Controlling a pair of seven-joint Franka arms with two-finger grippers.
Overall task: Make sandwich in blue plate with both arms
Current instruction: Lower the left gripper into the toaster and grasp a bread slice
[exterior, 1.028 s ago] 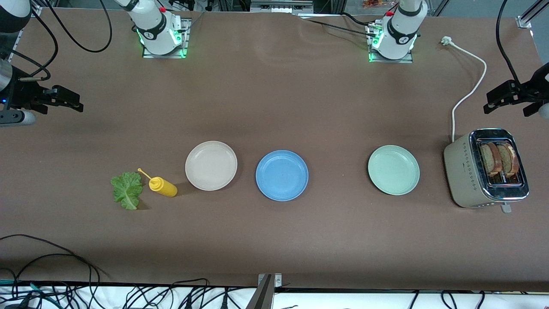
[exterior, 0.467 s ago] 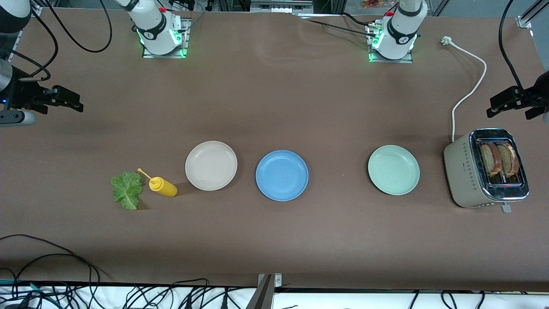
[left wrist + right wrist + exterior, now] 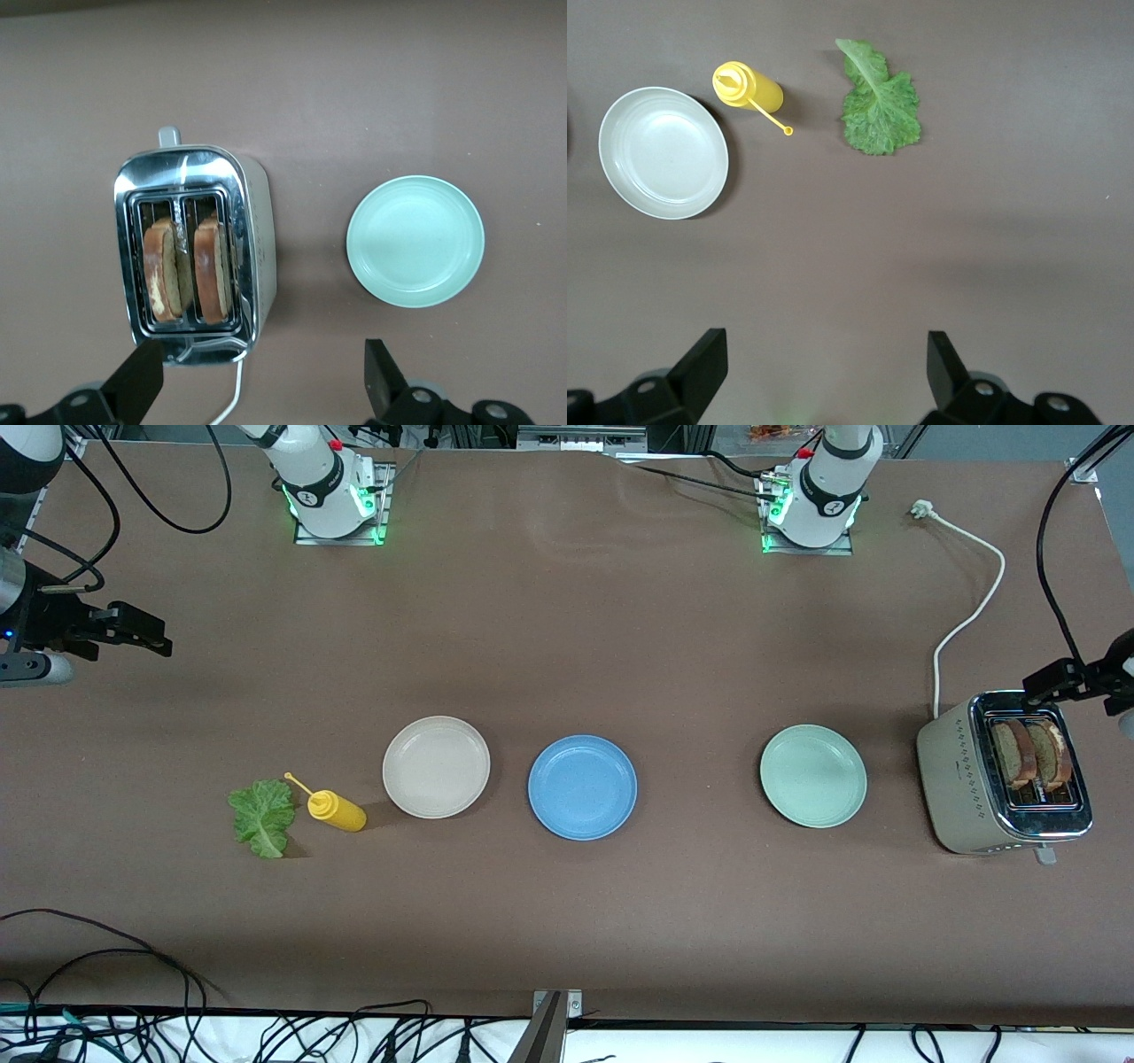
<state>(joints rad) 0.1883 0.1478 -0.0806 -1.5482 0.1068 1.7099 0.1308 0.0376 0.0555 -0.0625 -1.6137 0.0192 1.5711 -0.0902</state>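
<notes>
L gripper [image 3: 1045, 688]: open, we've moved it over toaster [image 3: 966, 788] edge; bread [image 3: 1015, 754] grab next.
R gripper [image 3: 146, 631]: open, waits well off toaster.

Left hand [image 3: 1054, 684] has dropped toward the toaster [image 3: 961, 784] — now over its top edge

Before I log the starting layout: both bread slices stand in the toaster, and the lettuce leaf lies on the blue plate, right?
Not quite. The bread slices do stand in the toaster, but the lettuce leaf lies on the bare table beside the yellow squeeze bottle, toward the right arm's end. The blue plate holds nothing, as the front view shows.
</notes>
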